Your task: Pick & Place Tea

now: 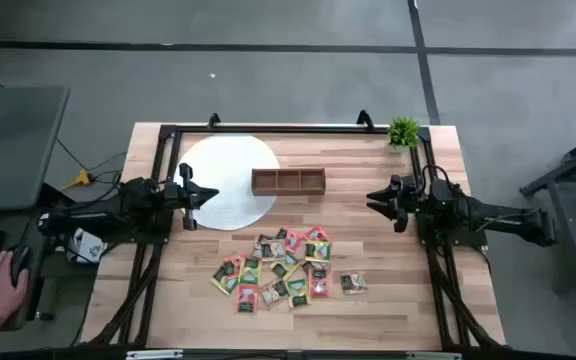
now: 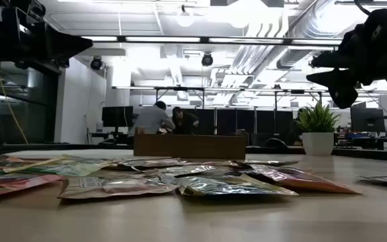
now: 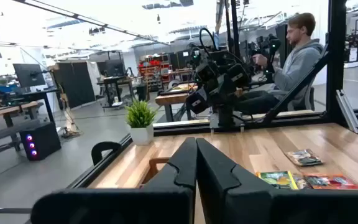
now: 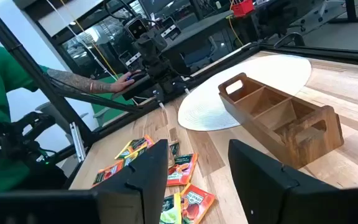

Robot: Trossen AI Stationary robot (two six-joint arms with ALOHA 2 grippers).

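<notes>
High view: my right gripper [image 1: 376, 201] hangs released, nothing picked; next, descend to the tea [image 1: 286, 268].

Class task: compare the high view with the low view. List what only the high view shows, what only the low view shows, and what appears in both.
Only the high view: the white round mat, the three compartments of the wooden tray seen from above, and a person's hand at the picture's left edge.

Only the low view: the room behind the table, with two people at desks.

Both: the tea packets lying flat, the tray, the potted plant, the left gripper, shut, and the right gripper, open.
</notes>
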